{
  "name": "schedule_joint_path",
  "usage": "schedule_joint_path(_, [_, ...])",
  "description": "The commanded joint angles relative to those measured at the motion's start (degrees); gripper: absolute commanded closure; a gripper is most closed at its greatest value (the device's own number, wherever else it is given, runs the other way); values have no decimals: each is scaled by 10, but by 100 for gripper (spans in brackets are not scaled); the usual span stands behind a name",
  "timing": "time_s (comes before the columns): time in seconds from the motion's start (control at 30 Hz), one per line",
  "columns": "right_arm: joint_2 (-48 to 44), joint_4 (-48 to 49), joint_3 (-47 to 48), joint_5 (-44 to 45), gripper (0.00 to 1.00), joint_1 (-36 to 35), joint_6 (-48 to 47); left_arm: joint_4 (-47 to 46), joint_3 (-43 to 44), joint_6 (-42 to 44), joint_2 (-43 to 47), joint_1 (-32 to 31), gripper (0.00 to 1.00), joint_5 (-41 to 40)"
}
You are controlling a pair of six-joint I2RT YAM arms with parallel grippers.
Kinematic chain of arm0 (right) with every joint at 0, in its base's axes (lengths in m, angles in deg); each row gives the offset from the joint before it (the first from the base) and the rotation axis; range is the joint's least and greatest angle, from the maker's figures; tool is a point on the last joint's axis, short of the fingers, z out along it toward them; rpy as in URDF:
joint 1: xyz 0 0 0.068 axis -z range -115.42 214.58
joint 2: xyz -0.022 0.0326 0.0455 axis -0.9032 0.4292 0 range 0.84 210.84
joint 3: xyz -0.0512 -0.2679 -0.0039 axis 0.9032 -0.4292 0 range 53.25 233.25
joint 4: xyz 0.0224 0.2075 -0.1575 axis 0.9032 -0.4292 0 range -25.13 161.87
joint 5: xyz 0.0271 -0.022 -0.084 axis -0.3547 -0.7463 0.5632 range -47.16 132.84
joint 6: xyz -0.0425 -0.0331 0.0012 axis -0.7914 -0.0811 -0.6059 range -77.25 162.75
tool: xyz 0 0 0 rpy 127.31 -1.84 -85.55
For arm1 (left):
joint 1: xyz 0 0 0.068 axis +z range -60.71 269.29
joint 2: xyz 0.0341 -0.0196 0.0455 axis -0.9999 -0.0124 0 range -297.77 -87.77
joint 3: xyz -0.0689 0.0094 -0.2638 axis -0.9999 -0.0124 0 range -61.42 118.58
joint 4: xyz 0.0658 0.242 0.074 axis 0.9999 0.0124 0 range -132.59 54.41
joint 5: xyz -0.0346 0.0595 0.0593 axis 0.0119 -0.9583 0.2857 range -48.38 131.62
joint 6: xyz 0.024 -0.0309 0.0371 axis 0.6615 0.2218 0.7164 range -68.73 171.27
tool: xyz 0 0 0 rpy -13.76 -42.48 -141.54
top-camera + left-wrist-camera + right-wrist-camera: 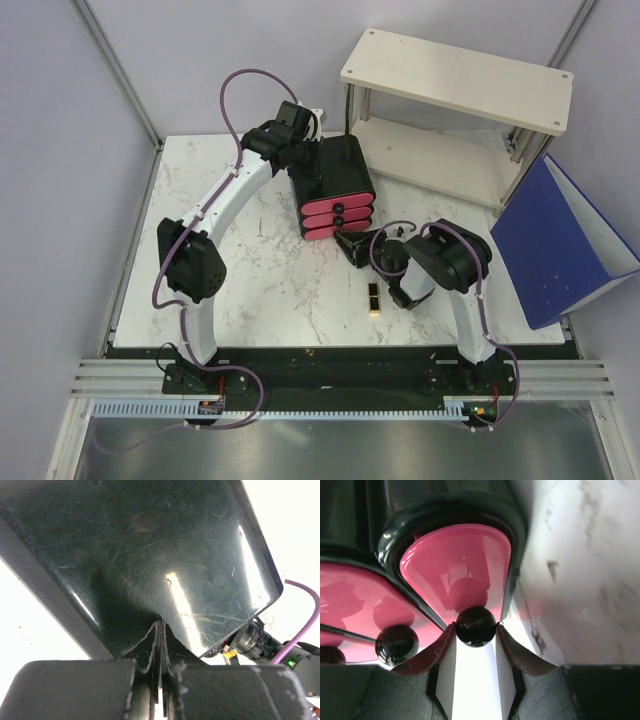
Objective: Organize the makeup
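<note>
Marble-patterned worktop (pixel 270 280) carries, nearest the arm bases, a black-gold lipstick (pixel 373 297) lying alone just beside the right arm. Beyond it, the right pincer (pixel 475 630) is closed partway around the black knob (pixel 476 624) of a pink drawer (pixel 457 565), one finger touching each side. Farther back, the left pincer (pixel 160 627) is fully closed on nothing, its tips against the glossy black box (pixel 150 545). A white shelf (pixel 455 75) stands behind.

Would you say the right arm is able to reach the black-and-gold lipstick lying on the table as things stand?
Probably not at once. The lipstick lies uncovered on the table, close by, but the right gripper is shut on a drawer knob of the black box and must release first.
</note>
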Motion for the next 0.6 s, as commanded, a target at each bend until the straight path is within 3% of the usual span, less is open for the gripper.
schedule_joint_path(0.0, [-13,-79,-50,-32,100,0,32,84,-18,25,-36,1,98,-14])
schedule_joint_path(0.4, [-78,-40,-177,-50,100,-40,69,83,-10,23,-47,1,98,-5])
schedule_joint_path(0.5, [-106,-67,-185,-57,100,-52,62,83,-9,24,-47,1,98,-7])
schedule_joint_path(0.53, [-115,-77,-184,-63,96,-53,54,83,-10,24,-47,1,98,-8])
schedule_joint_path(0.57, [-141,-102,-177,-64,79,-52,32,84,-9,24,-46,1,98,-7])
